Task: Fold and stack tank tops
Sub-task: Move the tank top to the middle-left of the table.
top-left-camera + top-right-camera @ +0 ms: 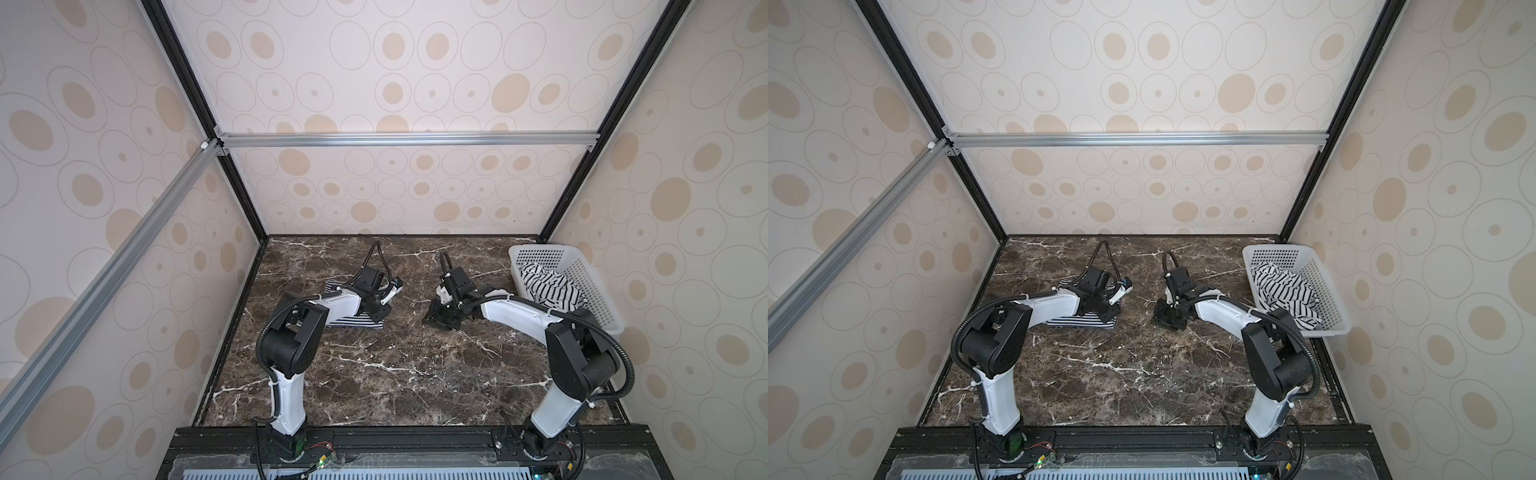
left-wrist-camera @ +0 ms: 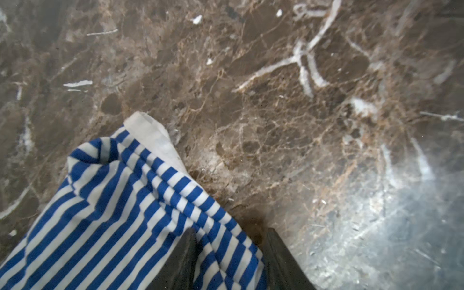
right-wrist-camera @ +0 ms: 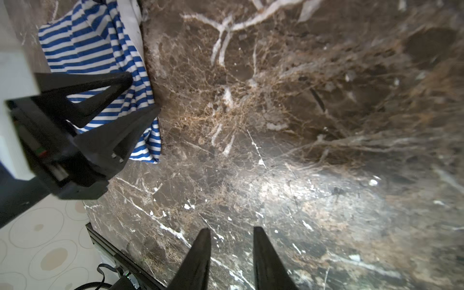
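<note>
Lying folded on the table (image 1: pixel 395 365), the fine-striped tank top (image 1: pixel 353 322) looks soft and limp, best taken by its doubled edge, where the left gripper (image 2: pixel 229 231) straddles a fold, pinch unclear; the right gripper (image 3: pixel 232 229) hangs empty, fingers a little apart; the wide-striped tank top (image 1: pixel 548 286) sits in the basket (image 1: pixel 536 255).

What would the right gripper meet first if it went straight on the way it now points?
Probably the bare table; the right gripper points down at it, with nothing between. The blue-striped top lies off to one side.
</note>
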You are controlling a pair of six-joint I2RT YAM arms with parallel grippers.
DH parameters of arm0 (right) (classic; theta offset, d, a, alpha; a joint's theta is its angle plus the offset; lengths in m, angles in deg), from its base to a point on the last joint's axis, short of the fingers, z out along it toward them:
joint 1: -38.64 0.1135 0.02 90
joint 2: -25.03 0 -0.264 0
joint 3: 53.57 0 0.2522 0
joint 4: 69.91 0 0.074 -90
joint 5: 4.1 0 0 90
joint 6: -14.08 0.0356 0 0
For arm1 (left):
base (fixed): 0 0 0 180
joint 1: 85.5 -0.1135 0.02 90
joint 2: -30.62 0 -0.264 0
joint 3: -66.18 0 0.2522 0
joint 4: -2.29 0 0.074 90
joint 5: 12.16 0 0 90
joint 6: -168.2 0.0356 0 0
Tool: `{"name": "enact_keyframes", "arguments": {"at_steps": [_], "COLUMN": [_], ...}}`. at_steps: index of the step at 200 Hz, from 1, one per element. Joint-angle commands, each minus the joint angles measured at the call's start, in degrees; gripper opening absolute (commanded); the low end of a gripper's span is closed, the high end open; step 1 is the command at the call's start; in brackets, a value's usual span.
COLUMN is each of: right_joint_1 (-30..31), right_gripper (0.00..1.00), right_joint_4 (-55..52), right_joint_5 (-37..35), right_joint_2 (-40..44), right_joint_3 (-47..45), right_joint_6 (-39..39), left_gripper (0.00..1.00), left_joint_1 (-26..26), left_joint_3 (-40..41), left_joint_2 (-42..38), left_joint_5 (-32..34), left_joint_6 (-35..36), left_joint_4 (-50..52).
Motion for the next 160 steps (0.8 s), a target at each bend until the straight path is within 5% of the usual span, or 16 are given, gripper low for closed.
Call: {"name": "enact_keyframes", "arguments": {"at_steps": [1, 78, 132, 160], "right_joint_1": [0.03, 0.16, 1.13, 1.13], "right_gripper": [0.32, 0.32, 0.31, 0.31], "right_joint_4": [0.03, 1.92, 1.85, 1.93], "right_joint_5": [-0.78, 0.77, 0.48, 0.03], "right_joint_2": [1.21, -0.35, -0.69, 0.15], "right_joint_3": [-0.52, 0.50, 0.83, 0.14], "right_joint_6": [0.35, 1.45, 1.80, 2.11], "left_gripper": [0.44, 0.44, 0.43, 0.44], "left_joint_1": [0.05, -6.34, -8.98, -6.87], "left_joint_3": [1.33, 15.39, 13.97, 11.91], "left_joint_2": [-1.53, -11.02, -13.53, -12.94], "left_joint_5": [4.78, 8.14, -2.47, -1.85], "left_joint_6": [0.59, 2.80, 3.84, 4.46], "left_joint_4": [-0.05, -4.09, 0.76, 0.73]}}
